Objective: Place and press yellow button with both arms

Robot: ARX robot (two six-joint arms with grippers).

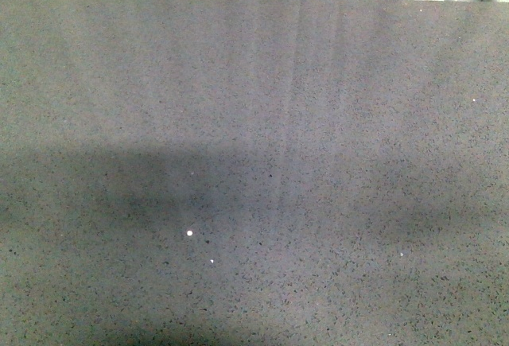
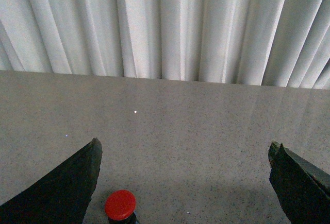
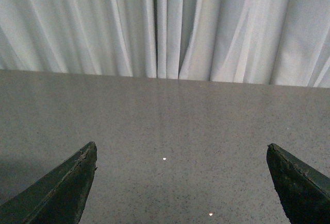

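Placement looks barely begun: a dark button (image 2: 120,205), its cap red, stands between the left arm's wide-apart fingers (image 2: 62,188), not clamped, while the right arm's fingers (image 3: 56,190) gape empty, so gripping, setting down on the table (image 1: 254,123) and pressing remain.

The left gripper (image 2: 184,142) has its two black jaws spread wide apart, the pointed tips level with each other. The right gripper (image 3: 181,145) is spread just as wide, its dark jaws level and gripping nothing.
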